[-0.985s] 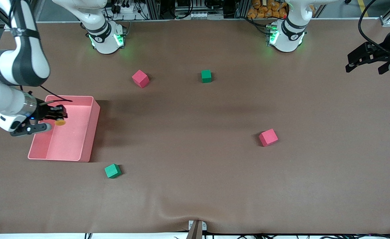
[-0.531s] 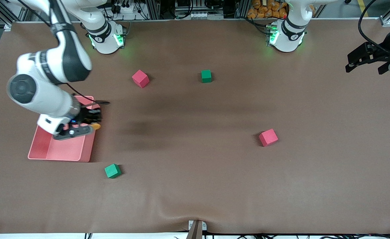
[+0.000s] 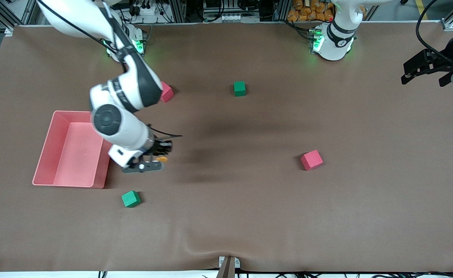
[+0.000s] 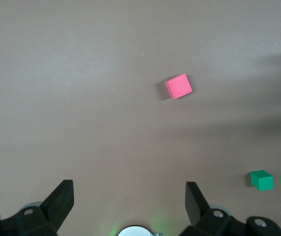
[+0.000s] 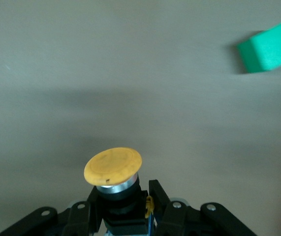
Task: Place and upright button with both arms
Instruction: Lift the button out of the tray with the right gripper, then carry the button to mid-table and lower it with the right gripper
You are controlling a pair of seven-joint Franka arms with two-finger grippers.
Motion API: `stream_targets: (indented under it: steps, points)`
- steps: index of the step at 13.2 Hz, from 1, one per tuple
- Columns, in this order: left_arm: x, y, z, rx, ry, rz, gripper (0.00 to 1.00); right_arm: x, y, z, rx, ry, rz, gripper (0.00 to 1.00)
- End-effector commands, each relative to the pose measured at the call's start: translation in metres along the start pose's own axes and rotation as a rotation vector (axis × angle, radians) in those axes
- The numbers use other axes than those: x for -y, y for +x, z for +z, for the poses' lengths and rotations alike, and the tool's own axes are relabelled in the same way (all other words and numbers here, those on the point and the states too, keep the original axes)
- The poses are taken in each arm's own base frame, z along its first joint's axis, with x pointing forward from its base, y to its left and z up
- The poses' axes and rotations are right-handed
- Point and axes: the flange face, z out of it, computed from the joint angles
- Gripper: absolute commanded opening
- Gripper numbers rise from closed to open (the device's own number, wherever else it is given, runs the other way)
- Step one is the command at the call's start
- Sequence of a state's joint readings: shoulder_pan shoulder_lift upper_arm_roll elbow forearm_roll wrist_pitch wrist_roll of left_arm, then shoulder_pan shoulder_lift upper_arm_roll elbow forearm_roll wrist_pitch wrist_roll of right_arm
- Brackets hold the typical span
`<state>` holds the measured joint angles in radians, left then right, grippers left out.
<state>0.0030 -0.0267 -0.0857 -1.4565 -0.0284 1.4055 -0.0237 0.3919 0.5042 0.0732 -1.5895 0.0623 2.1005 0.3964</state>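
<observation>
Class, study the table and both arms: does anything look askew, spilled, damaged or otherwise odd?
Nothing stands out. The right gripper holds the button over bare table beside the pink bin. The left gripper waits, fingers open, at its end of the table.

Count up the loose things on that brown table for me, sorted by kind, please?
Red cubes: 2
Green cubes: 2
Pink trays: 1
Orange-capped buttons: 1, held up by the right pincer
Total: 6

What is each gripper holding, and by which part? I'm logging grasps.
The right gripper holds the button by its black body, orange cap free. The left gripper holds nothing.
</observation>
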Motion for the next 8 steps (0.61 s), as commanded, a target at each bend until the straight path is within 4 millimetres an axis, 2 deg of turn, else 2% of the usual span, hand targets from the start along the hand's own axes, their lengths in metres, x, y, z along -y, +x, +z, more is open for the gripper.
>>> stream_targets:
  steps: [1, 4, 8]
  points:
    - [0.0, 0.003, 0.007, 0.023, -0.02, 0.01, 1.0, 0.054, -0.008, 0.042, -0.017, 0.011, 0.051, 0.0]
    - [-0.003, 0.004, 0.008, 0.027, -0.02, 0.013, 1.0, 0.125, -0.041, 0.078, -0.051, 0.026, -0.036, 0.04]
    - [-0.008, 0.005, 0.012, 0.036, -0.021, 0.022, 1.0, 0.178, -0.075, 0.108, -0.055, 0.025, -0.048, 0.04]
